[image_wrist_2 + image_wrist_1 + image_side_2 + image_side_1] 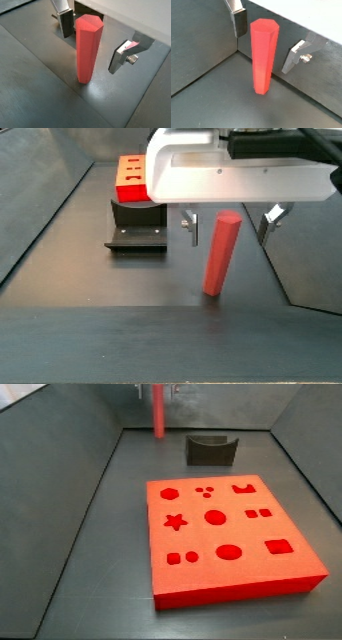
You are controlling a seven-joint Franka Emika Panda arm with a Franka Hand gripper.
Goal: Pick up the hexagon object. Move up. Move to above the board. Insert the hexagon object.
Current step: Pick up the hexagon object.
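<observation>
Upright on the dark grey floor [80, 343], close to a back corner of the enclosure: the hexagon object [219, 255], a long, slender red-salmon prism with a six-sided top face, seen standing on its lower end in both wrist views [262, 55] [87, 49]. Poised above and around its upper part: the two-finger gripper [270, 41], spread wide, with one flat silver finger plate and dark pad [238, 21] on one side of the prism and the other silver finger [293, 56] on the opposite side, both clear of the red faces, so nothing clamped. Same open stance in a wrist view [93, 41] and in a side view [230, 222], where the fingertips hang just beside the prism's top under the white wrist housing [234, 173]. Near the top edge in a side view, only the prism [158, 411] and a little of the gripper [158, 392] visible. Well apart from the prism, nearer the middle of the floor: the board [227, 544], a large thick bright red rectangular slab with darker cutouts, among them a star, circles, a square and ovals; only one end of it showing in a side view [131, 178]. Just beside the board's far edge: a dark grey U-notched block [210, 450], also seen from its other side [138, 229].
</observation>
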